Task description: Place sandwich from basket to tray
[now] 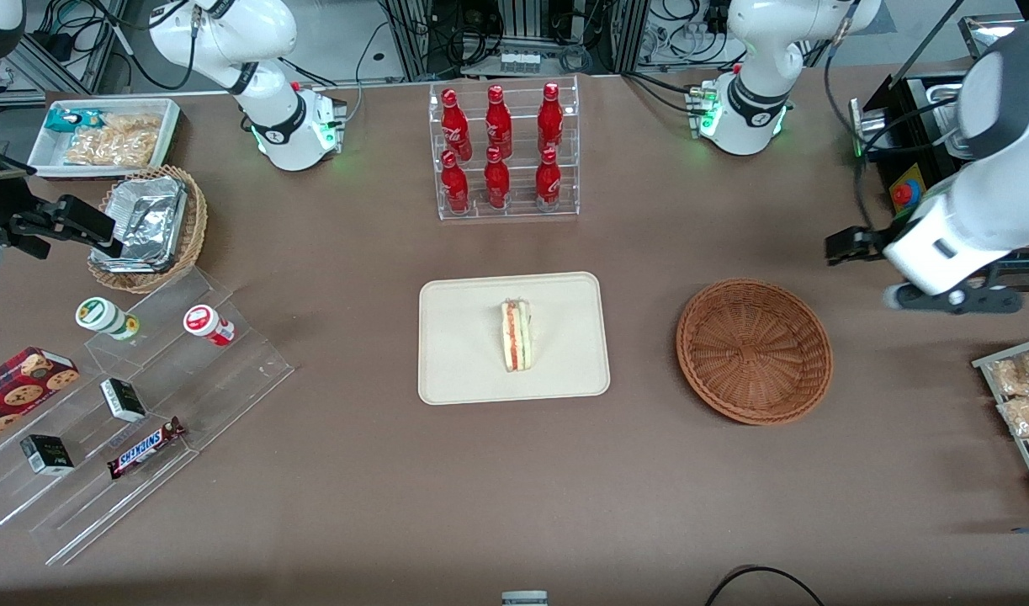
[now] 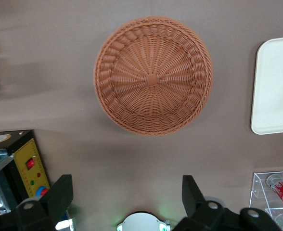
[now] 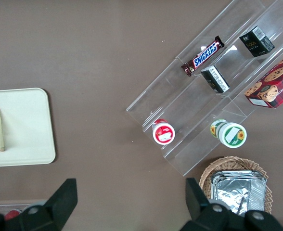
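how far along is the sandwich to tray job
It looks done: the sandwich lies on the tray, and the basket holds nothing. Nothing is in hand; the left arm's gripper is open above the table, beside the basket and toward the working arm's end. Nothing visibly remains.

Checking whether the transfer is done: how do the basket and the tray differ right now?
The basket is round, reddish-brown woven wicker and holds nothing; the tray is flat, cream, rectangular with rounded corners, and carries the sandwich. The basket has sloping walls, the tray a low rim. Both rest on the brown table. The tool is open, above the table beside the basket.
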Controlling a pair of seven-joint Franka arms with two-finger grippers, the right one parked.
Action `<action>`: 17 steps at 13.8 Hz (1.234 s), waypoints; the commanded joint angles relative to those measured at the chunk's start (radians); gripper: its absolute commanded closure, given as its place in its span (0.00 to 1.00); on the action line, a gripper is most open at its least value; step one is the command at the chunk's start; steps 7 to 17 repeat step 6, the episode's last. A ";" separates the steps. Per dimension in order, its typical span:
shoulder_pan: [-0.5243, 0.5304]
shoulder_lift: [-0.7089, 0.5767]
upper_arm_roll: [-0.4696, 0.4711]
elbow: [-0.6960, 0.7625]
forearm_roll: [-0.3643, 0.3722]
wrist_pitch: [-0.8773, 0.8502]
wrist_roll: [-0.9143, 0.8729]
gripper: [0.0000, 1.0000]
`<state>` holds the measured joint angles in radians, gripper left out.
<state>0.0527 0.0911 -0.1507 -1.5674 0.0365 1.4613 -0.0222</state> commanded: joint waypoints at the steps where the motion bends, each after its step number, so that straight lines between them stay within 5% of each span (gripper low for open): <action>1: -0.004 -0.034 0.029 0.012 -0.018 -0.009 0.044 0.00; 17: -0.005 -0.040 0.051 0.064 -0.020 -0.091 0.054 0.00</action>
